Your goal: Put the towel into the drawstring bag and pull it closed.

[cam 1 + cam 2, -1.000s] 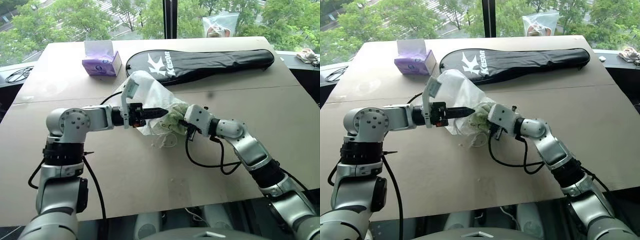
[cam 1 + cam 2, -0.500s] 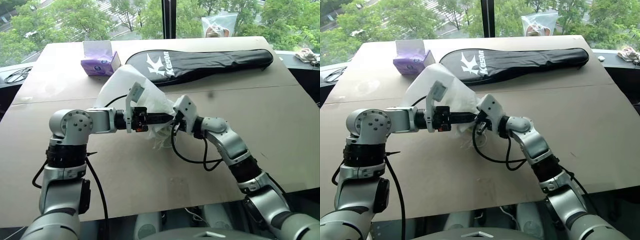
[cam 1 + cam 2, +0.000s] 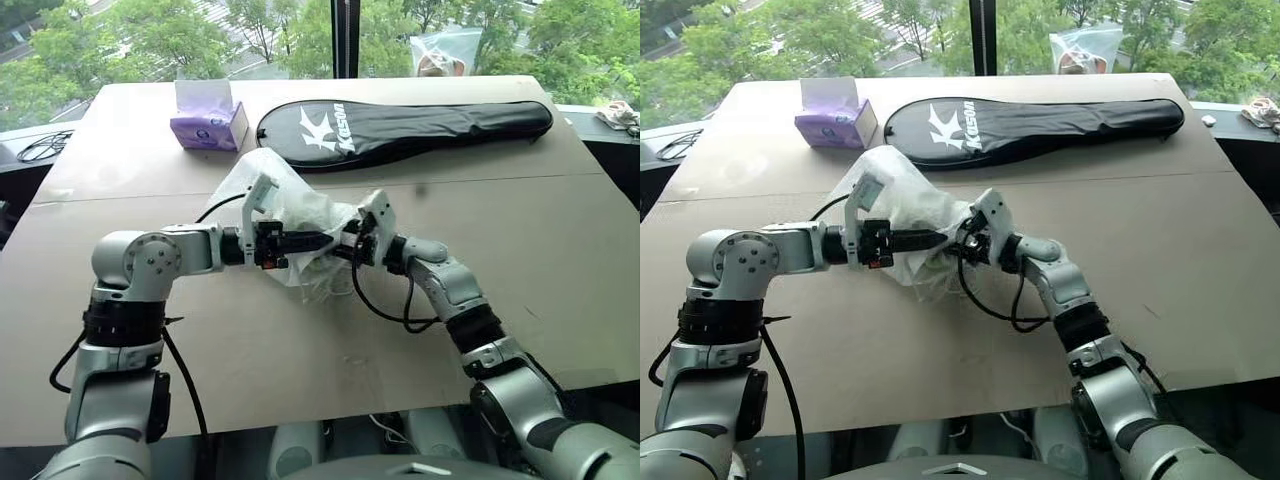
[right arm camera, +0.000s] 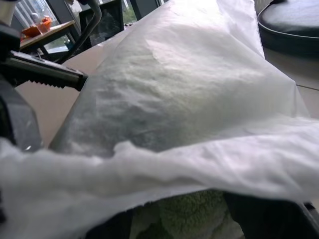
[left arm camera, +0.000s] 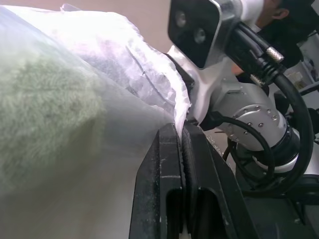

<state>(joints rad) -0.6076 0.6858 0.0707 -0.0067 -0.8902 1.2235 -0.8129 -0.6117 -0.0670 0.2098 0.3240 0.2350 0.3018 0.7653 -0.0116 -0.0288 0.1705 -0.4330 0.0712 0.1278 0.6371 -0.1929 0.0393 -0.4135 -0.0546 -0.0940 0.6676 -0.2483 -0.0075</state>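
Observation:
The white drawstring bag is held up above the table, puffed and with its mouth facing right. My left gripper is shut on the bag's rim, the thin fabric pinched between its black fingers. The light-green towel sits inside the bag and shows through the fabric as a green blur. My right gripper reaches into the bag's mouth, right beside the left gripper's tip. It is open, and the towel lies between its spread fingers under the bag's rim.
A long black racket cover lies across the far side of the table. A purple tissue box stands at the far left. A clear plastic bag sits past the far edge, and a dark cable lies far left.
The right gripper moved left into the bag's mouth with the towel, which hung at the opening before. Its fingers have since spread apart. The left gripper kept its grip on the rim.

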